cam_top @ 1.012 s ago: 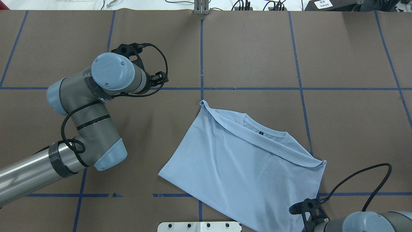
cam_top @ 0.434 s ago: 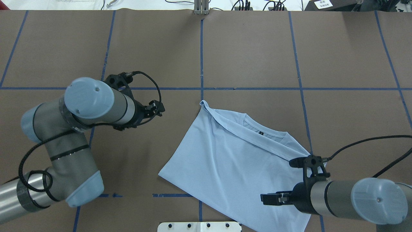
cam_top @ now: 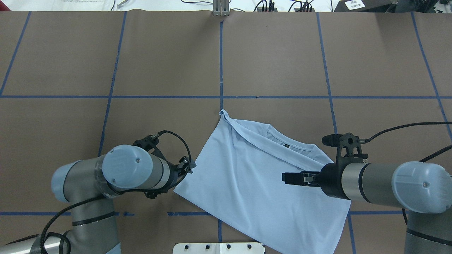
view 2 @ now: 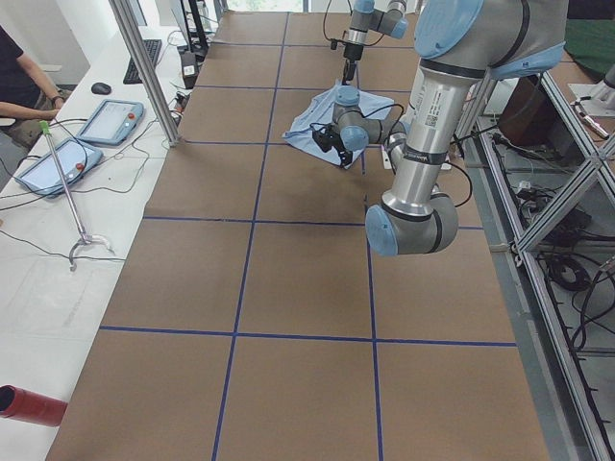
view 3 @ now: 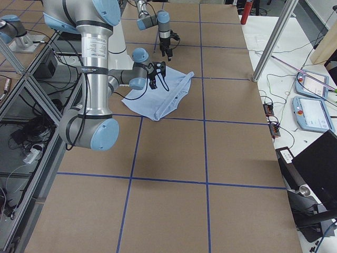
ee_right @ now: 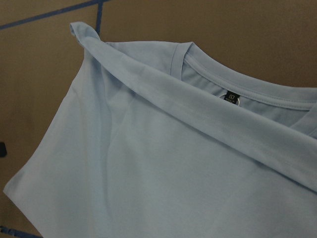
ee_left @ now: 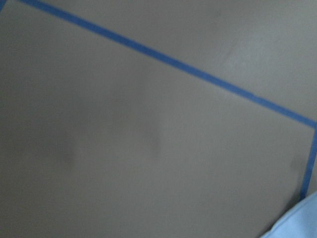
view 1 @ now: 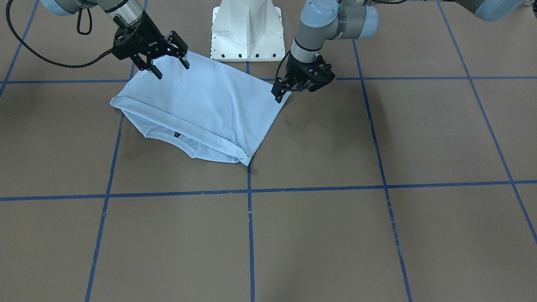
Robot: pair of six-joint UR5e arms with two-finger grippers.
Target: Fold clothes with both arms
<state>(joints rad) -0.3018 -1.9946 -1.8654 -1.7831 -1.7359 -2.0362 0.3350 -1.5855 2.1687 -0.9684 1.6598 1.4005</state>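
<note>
A robotics laboratory is indicated: two robot arms (cam_top: 370, 183) are set over a table (cam_top: 282, 53) covered in brown sheeting and gridded with blue tape lines (cam_top: 221, 63). Beside the table, teach pendants (view 2: 109, 122) are laid on a white bench (view 2: 48, 288), and aluminium posts (view 2: 144, 67) are fixed at the table's edge.

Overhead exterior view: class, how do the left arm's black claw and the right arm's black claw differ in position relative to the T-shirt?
The left black two-finger claw sits beside the edge of the pale light-blue T-shirt, over bare brown table; the right black two-finger claw hangs above the fabric itself. The left claw's wrist camera sees mostly table; the right claw's sees mostly shirt. Shared: both black, neither grips cloth.
</note>
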